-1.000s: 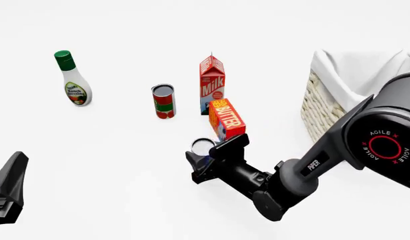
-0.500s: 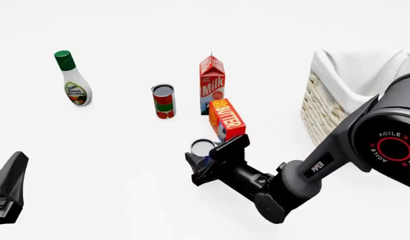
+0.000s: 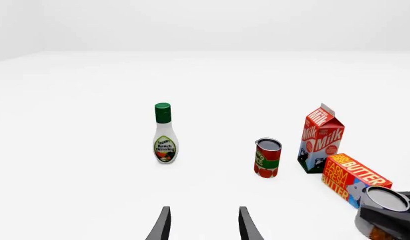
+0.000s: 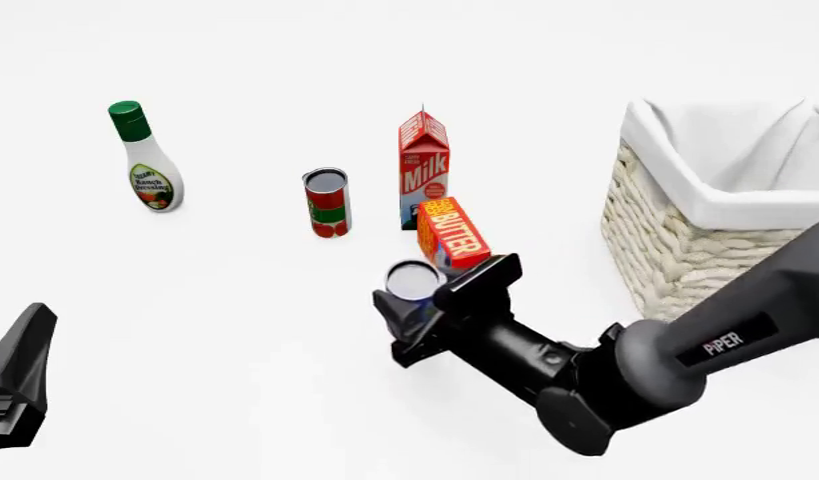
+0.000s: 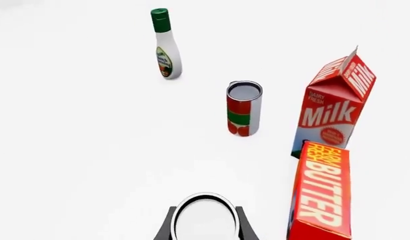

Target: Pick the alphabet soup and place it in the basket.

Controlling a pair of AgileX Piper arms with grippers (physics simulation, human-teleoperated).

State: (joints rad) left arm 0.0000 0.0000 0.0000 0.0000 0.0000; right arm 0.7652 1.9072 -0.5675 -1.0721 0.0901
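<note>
I have the right gripper (image 4: 429, 300) clamped on the alphabet soup (image 4: 413, 281), close beside the butter box (image 4: 453, 236). My left gripper (image 3: 202, 226) idles with fingers parted (bare table ahead). The basket (image 4: 676, 235) sits farther right, its rim unobstructed.

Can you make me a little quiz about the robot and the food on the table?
1. True or false: the right pincer is shut on the alphabet soup.
2. Which thing stands closest to the soup: A) ranch dressing bottle, B) butter box, C) basket?
3. What colour is the ranch bottle's cap?

Key
1. True: its fingers sit on both sides of the can.
2. B: the butter box stands right beside it, with the milk carton and the red and green can farther back.
3. Green.
</note>
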